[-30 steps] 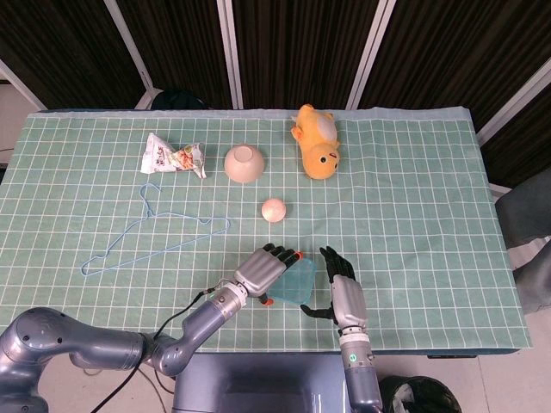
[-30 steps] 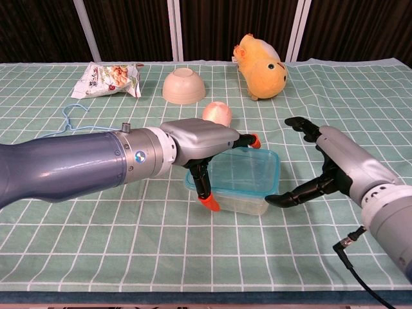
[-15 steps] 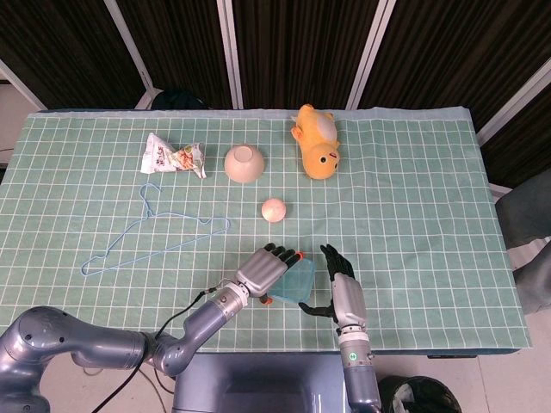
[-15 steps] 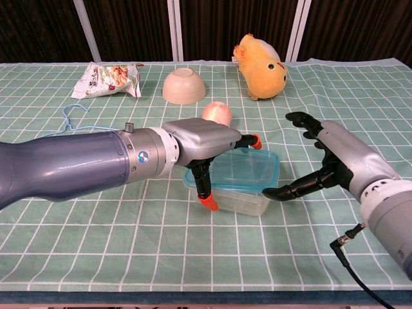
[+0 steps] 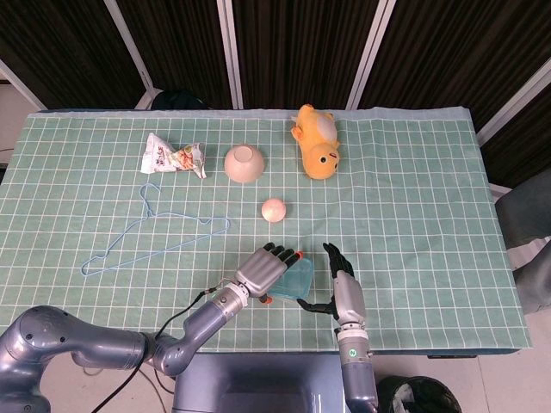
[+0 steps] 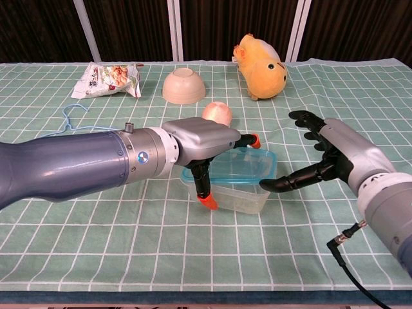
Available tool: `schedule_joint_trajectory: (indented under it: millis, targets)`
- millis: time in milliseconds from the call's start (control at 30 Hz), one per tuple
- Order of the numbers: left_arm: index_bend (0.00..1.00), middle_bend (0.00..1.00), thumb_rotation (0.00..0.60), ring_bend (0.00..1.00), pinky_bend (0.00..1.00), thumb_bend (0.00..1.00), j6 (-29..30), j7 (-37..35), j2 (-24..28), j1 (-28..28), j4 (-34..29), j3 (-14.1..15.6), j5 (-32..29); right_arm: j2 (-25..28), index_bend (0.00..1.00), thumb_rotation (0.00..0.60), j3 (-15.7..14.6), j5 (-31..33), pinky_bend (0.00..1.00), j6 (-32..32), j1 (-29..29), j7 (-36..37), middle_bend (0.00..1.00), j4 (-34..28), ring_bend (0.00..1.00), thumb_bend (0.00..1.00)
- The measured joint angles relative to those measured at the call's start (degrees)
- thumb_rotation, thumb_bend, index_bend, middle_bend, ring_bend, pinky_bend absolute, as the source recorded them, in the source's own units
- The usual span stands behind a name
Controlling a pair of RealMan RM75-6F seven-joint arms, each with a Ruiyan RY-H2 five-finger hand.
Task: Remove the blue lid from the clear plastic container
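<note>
The left hand point(image 6: 199, 145) covers the near-left part of the blue lid point(image 6: 235, 164), hiding whether its fingertips actually grip the rim.

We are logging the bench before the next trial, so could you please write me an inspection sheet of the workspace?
Surface: table under green checked cloth.
Job's things: blue lid tilted on clear container, right edge raised.
Clutter: bowl upside down, peach ball, yellow plush, snack bag, blue hanger.
Hands: left hand grips the container's left end; right hand open, a fingertip at the lid's right edge.
Cables: black cable by right wrist.
Surroundings: dark curtains behind.
</note>
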Motion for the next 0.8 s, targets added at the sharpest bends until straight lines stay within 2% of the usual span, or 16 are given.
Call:
schedule_joint_trajectory:
  millis: [600, 700, 800]
  targets:
    - [0.11, 0.18, 0.6, 0.24, 0.43, 0.07, -0.01, 0.2, 0.59, -0.34, -0.62, 0.61, -0.2, -1.03, 0.0, 0.6, 3.69, 3.39, 0.0, 1.47, 1.61, -1.3, 0.0, -0.92, 0.0, 0.21]
    - [0.1, 0.14, 0.6, 0.2, 0.38, 0.07, 0.11, 0.12, 0.54, -0.39, -0.66, 0.53, -0.09, -0.8, 0.0, 0.6, 3.55, 3.37, 0.0, 1.48, 1.88, -1.78, 0.0, -0.86, 0.0, 0.21]
    - [0.04, 0.06, 0.6, 0.12, 0.33, 0.07, 0.38, -0.23, 0.54, -0.36, -0.82, 0.17, 0.06, -0.19, 0.0, 0.6, 2.81, 2.89, 0.0, 1.34, 1.98, -2.1, 0.0, -0.56, 0.0, 0.21]
